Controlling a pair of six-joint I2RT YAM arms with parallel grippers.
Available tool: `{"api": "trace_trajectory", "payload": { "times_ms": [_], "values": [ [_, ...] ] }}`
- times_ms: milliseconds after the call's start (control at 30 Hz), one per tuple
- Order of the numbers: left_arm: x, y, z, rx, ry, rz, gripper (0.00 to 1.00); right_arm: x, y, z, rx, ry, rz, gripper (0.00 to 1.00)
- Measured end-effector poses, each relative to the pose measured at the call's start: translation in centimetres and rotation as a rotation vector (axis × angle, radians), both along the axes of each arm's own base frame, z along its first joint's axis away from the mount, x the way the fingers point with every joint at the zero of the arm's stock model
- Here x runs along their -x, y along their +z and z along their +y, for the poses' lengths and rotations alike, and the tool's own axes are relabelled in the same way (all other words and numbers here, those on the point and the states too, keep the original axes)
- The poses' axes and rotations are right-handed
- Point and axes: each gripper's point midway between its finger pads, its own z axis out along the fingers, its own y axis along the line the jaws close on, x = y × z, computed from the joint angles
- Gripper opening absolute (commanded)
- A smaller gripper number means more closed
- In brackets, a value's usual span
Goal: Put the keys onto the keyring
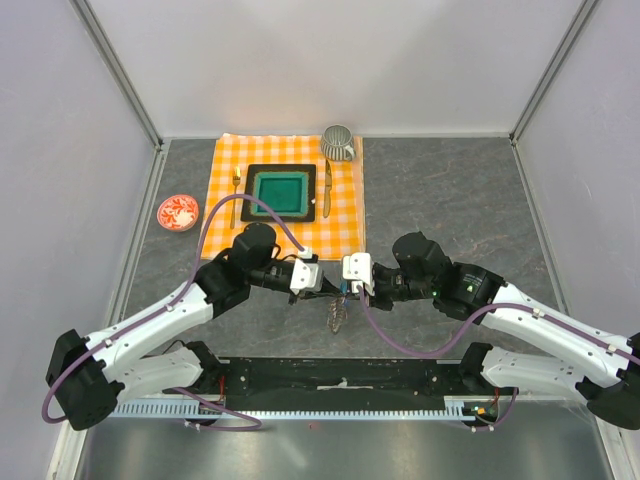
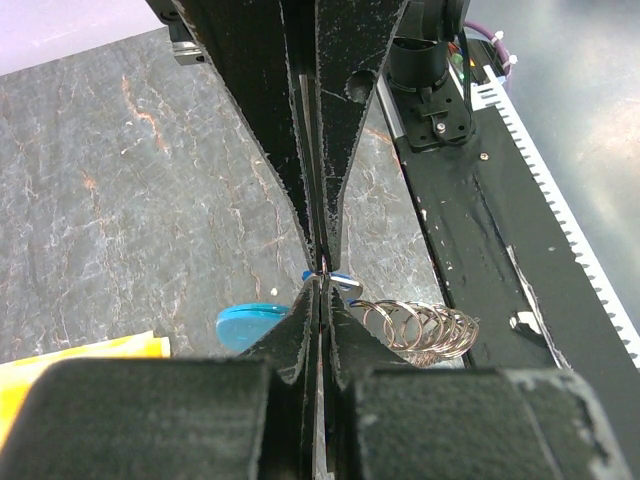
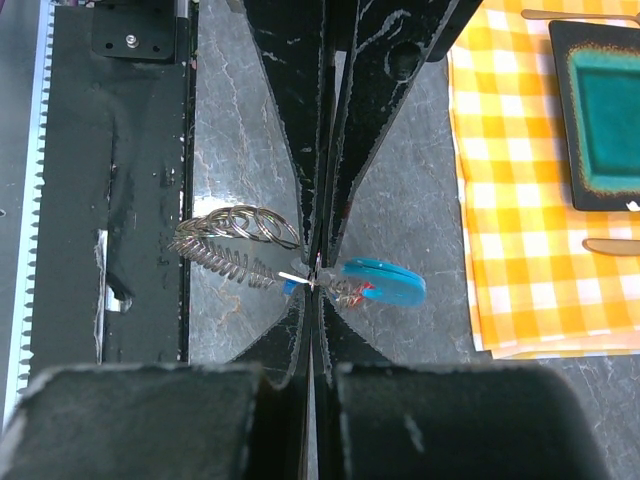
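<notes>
Both my grippers meet tip to tip above the grey table, just in front of the checked cloth. The left gripper point(image 1: 326, 284) point(image 2: 320, 285) is shut, with a thin metal sliver of the keys point(image 2: 342, 279) in its tips. The right gripper point(image 1: 345, 287) point(image 3: 315, 284) is shut at the same spot, where the keyring point(image 3: 235, 245) begins. That silvery coil of the keyring point(image 1: 338, 315) point(image 2: 420, 328) hangs below the tips. A bright-blue tag point(image 2: 250, 325) point(image 3: 385, 281) and a small red bit point(image 3: 366, 292) dangle on the other side. What each jaw pinches is mostly hidden.
An orange checked cloth point(image 1: 345, 215) lies behind, bearing a black tray with a green square plate point(image 1: 279, 192), a gold fork point(image 1: 236, 190) and a gold knife point(image 1: 327, 185). A grey ribbed cup point(image 1: 338, 142) stands at its far corner. A red-patterned dish point(image 1: 178, 213) sits left. The black base rail point(image 1: 340, 375) runs along the near edge.
</notes>
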Motion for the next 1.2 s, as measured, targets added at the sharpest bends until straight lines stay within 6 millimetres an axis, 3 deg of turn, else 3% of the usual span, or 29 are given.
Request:
{"api": "trace_trajectory", "payload": {
  "times_ms": [833,933,1067,1200],
  "values": [
    [-0.5,-0.6,-0.8,-0.135,0.074,0.037,0.02,-0.6,-0.5,-0.5,0.028,-0.053,-0.002,0.01],
    [-0.6,-0.5,-0.7,-0.137,0.082,0.034,0.02,-0.7,-0.4,-0.5,0.026,-0.054,-0.003,0.11],
    [-0.6,-0.2,-0.6,-0.134,0.098,0.019,0.02,-0.8,-0.1,-0.3,0.011,-0.055,-0.006,0.34],
    [-0.6,0.5,-0.5,-0.115,0.121,-0.011,0.02,-1.0,0.7,0.2,-0.025,-0.064,-0.024,0.47]
  ]
}}
